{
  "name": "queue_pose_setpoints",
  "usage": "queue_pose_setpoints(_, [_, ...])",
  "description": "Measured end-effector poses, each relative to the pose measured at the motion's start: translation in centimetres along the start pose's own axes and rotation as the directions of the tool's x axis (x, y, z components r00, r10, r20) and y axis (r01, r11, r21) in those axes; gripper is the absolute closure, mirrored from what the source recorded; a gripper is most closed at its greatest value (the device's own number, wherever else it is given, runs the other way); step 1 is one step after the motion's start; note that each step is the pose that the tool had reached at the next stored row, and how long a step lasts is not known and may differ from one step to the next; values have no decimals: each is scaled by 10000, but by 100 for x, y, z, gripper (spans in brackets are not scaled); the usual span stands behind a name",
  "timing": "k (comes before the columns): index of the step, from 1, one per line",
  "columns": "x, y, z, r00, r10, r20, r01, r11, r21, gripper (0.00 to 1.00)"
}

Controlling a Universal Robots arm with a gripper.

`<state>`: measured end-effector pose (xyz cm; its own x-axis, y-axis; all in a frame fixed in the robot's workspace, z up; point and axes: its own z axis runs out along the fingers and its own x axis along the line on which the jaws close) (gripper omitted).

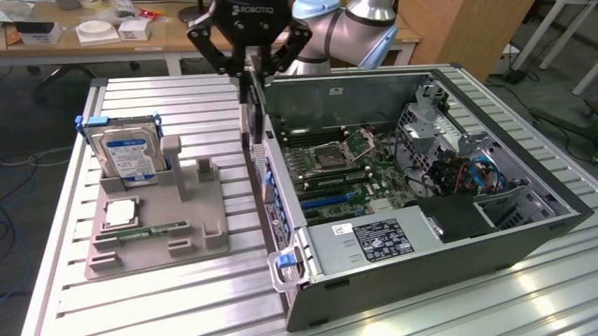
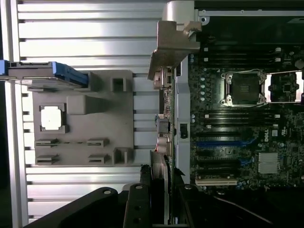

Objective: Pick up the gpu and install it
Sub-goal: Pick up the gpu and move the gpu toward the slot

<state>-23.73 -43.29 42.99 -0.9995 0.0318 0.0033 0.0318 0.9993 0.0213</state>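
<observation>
One card is up in the air in the exterior view: the gpu point(image 1: 251, 115) hangs edge-on, its long axis level, running away from the camera. It reads as a thin dark blade, upper long edge in the claw point(image 1: 251, 70), lower long edge pointing at the table. The claw sits directly above it, both black fingers point(image 1: 224, 59) pressed in on the card's faces at its top long edge, pinching it. And where is it? Right over the seam between the grey parts tray point(image 1: 178, 238) and the open computer case point(image 1: 421, 280), close against the case wall on the exterior view's left. Whether it touches that wall cannot be told. Inside the case the motherboard point(image 1: 346, 175) lies face up, with the power supply point(image 1: 374, 241) at the near end. On the tray a hard drive point(image 1: 129, 154) stands upright and a memory stick point(image 1: 154, 229) stands on its long edge. Everything rests on a slatted aluminium table point(image 1: 168, 301). Behind it stand a wooden desk point(image 1: 178, 35) carrying white boxes and the pale robot arm point(image 1: 360, 28). Over to the wrist view, looking down on the card's upper edge: the gpu point(image 2: 170, 57) runs away from the fingers point(image 2: 142, 199), its silvery bracket at the end farthest from the grip. The claw point(image 2: 161, 171) is clamped on it from both sides. The card lines up along the edge of the computer case point(image 2: 183, 95), with the parts tray point(image 2: 95, 118) to one side and the motherboard point(image 2: 247, 142) to the other. The hard drive point(image 2: 47, 73) shows edge-on with blue rails, over the same ribbed table point(image 2: 85, 38).
</observation>
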Motion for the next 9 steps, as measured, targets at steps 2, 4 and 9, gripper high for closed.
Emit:
queue_pose_setpoints(2, [-90, 3, 1, 10000, 0, 1, 0, 10000, -1, 73])
queue_pose_setpoints(4, [-180, 6, 2, 10000, -7, 0, 7, 10000, -1, 73])
queue_pose_setpoints(9, [-351, 11, 4, 9999, -127, -2, 127, 9999, -1, 73])
